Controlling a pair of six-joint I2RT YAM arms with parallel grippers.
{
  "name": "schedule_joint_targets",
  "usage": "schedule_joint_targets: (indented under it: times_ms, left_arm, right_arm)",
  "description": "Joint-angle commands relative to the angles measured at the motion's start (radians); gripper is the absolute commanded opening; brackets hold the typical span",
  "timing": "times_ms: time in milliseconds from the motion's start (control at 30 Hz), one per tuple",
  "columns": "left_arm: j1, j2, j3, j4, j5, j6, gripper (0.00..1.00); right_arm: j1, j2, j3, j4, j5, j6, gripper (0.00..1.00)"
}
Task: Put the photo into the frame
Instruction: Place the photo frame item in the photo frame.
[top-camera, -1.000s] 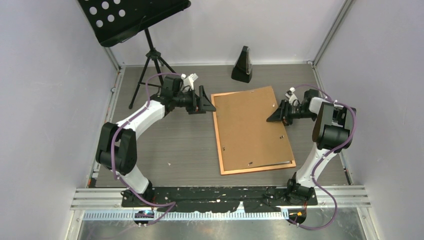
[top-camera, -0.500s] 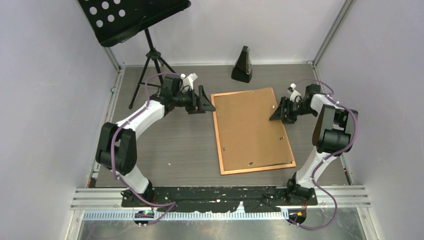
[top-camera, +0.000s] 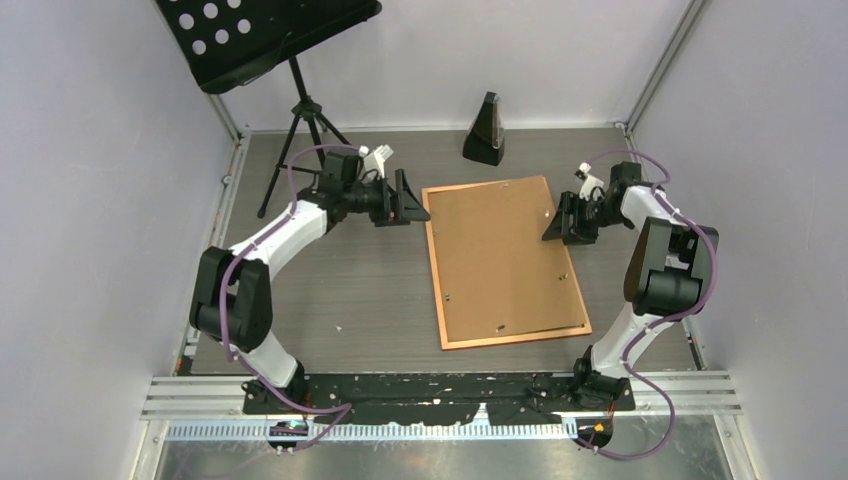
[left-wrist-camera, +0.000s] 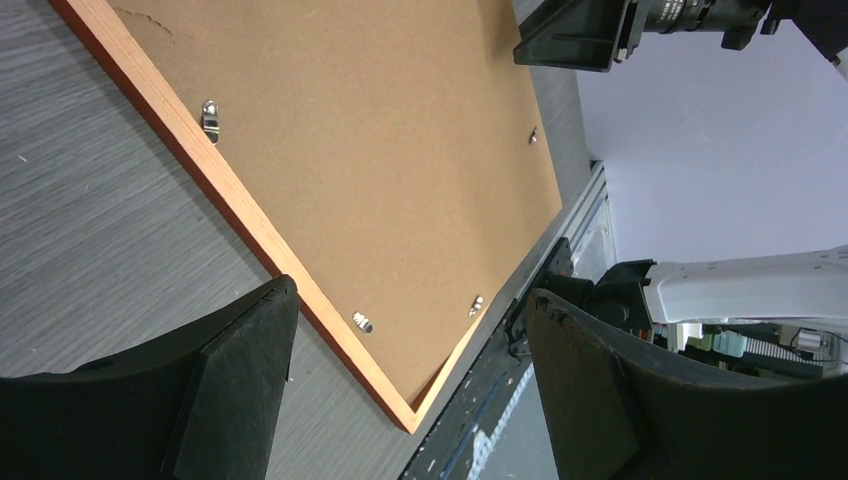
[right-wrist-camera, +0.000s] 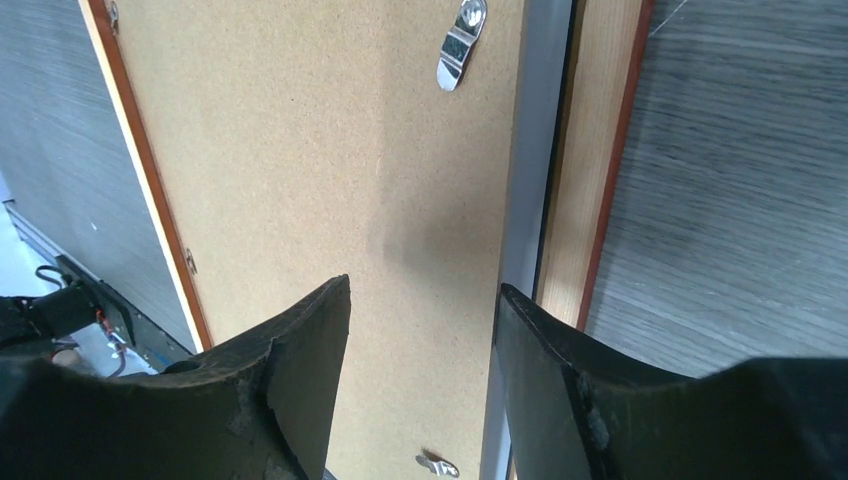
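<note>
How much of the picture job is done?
The brown board lies only partly inside the frame, so the photo is hidden, probably underneath. The left tool and the right tool are open and hold nothing. The board sits off to one side, leaving a pale strip, so it likely needs nudging and fastening.

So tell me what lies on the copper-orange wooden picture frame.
A plain brown fibreboard backing panel covers the copper-orange wooden frame but for part of its thin rim. Anything beneath the panel is hidden.
</note>
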Motion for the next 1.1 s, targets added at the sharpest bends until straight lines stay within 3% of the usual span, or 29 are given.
schedule_joint_targets:
  times_ms: [0,867,1067]
  left_arm:
    - [0.008,-0.044,0.025,0.012,0.013,0.005,0.82]
    - [0.023,-0.066,0.026,0.013,0.022,-0.009,0.83]
    - [0.026,-0.080,0.026,-0.025,-0.011,0.012,0.96]
  right_arm:
    - [0.011,-0.072,0.016,-0.019,0.039,-0.024,0.61]
    - [0.053,-0.142,0.002,-0.010,0.131,-0.058,0.61]
    - [0.100,-0.208,-0.040,0.067,0.252,-0.084,0.61]
